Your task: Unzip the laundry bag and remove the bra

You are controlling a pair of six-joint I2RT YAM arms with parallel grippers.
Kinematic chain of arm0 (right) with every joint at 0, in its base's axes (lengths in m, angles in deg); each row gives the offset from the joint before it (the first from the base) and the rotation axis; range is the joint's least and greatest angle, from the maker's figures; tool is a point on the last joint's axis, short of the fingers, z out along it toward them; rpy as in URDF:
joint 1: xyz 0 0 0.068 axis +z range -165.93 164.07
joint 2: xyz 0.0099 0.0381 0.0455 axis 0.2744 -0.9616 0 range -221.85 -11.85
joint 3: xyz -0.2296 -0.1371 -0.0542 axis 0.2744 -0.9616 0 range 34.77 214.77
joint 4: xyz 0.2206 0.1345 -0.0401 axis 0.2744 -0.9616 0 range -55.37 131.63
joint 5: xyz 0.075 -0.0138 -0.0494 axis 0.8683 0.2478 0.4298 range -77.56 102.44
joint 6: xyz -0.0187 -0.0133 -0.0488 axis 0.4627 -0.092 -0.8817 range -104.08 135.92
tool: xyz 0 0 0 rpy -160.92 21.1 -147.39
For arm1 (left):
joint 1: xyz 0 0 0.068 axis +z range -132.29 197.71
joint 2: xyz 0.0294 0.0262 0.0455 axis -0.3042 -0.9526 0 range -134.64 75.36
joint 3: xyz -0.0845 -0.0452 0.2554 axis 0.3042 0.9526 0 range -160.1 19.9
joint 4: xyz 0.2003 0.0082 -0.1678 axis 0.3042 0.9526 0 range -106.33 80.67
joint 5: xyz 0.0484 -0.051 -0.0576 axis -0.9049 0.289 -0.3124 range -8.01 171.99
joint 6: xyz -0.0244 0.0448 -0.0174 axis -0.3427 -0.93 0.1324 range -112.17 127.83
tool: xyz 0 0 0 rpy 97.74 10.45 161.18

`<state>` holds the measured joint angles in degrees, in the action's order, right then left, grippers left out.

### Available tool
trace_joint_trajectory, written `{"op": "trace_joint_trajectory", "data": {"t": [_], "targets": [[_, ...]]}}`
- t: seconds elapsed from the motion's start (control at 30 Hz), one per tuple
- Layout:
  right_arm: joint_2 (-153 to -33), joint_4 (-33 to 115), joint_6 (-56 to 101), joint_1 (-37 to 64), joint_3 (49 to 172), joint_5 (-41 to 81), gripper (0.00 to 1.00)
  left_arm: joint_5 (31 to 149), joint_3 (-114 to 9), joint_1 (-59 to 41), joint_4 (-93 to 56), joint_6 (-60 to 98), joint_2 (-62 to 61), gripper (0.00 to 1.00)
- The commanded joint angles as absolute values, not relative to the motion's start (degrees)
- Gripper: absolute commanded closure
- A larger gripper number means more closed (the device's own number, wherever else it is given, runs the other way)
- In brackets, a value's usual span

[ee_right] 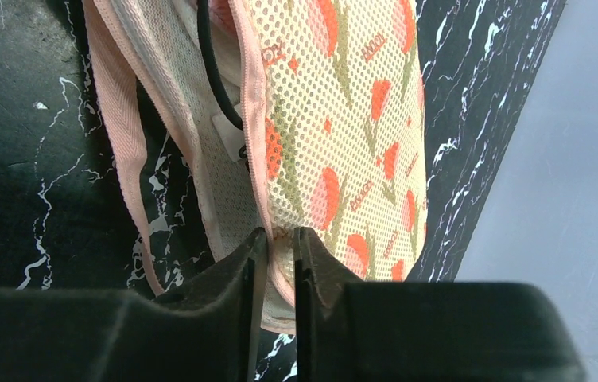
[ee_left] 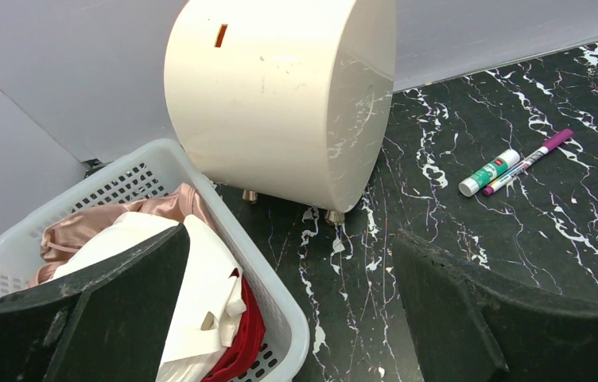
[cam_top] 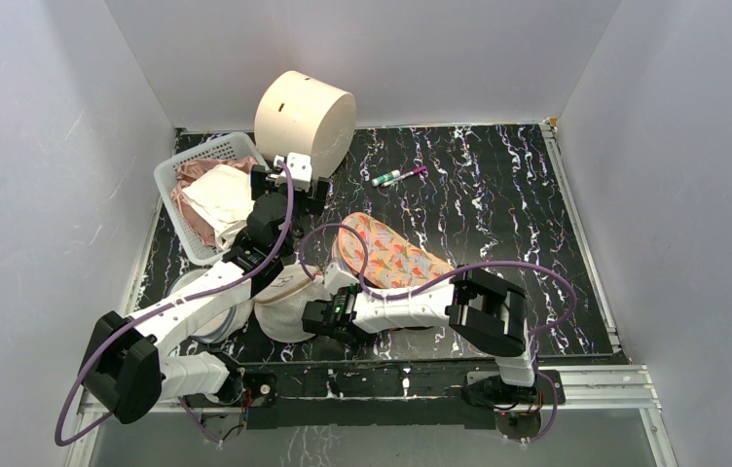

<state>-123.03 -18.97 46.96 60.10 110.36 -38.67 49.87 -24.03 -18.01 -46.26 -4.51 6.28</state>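
Note:
The laundry bag [cam_top: 396,258], peach-beige with red-orange and green motifs, lies at the table's middle. In the right wrist view the laundry bag [ee_right: 343,119] has its pink-trimmed edge parted, showing pale lining and a thin black strap [ee_right: 207,64]. The bra's cups are hidden. My right gripper [ee_right: 280,239] is shut on the bag's pink-trimmed edge at its near left end, and it also shows in the top view [cam_top: 333,290]. The bag's pink loop strap [ee_right: 121,151] hangs to the left. My left gripper [ee_left: 292,263] is open and empty above the basket's corner, far from the bag, and it also shows in the top view [cam_top: 294,167].
A white basket [cam_top: 172,180] with pink, white and red clothes stands at the back left, its rim [ee_left: 298,330] under my left gripper. A cream cylinder [cam_top: 304,119] stands behind it. Two markers [cam_top: 396,176] lie at the back middle. A white mesh bag [cam_top: 284,309] lies beside my right wrist.

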Motion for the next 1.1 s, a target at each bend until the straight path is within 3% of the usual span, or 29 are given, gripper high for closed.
{"op": "trace_joint_trajectory", "data": {"t": [0.0, 0.17, 0.37, 0.5, 0.8, 1.03, 1.07], "targets": [[-123.2, -18.8, 48.3, 60.4, 112.6, -40.9, 0.87, 49.8, -25.5, -17.5, -47.3, -3.8, 7.7, 0.02], [-119.7, -18.9, 48.2, 60.3, 113.4, -41.0, 0.99, 49.8, -25.4, -17.6, -47.3, -3.8, 7.7, 0.02], [-110.1, -13.2, 42.2, 59.0, 111.5, -37.7, 1.00, 50.1, -25.5, -17.5, -47.1, -3.6, 7.6, 0.02], [-100.8, -2.8, 35.2, 53.6, 106.1, -27.6, 1.00, 50.2, -25.5, -17.4, -47.1, -3.6, 7.6, 0.02], [-83.4, 15.7, 27.6, 30.2, 95.5, -1.0, 1.00, 50.8, -25.5, -17.5, -46.8, -3.0, 7.3, 0.02], [-88.4, 18.5, 22.7, 8.3, 95.8, 10.8, 1.00, 52.4, -25.8, -17.4, -46.1, -2.2, 7.0, 0.02], [-91.2, 19.4, 21.8, 4.2, 96.2, 11.6, 0.96, 52.6, -25.9, -17.4, -46.1, -2.1, 7.1, 0.02]]}}
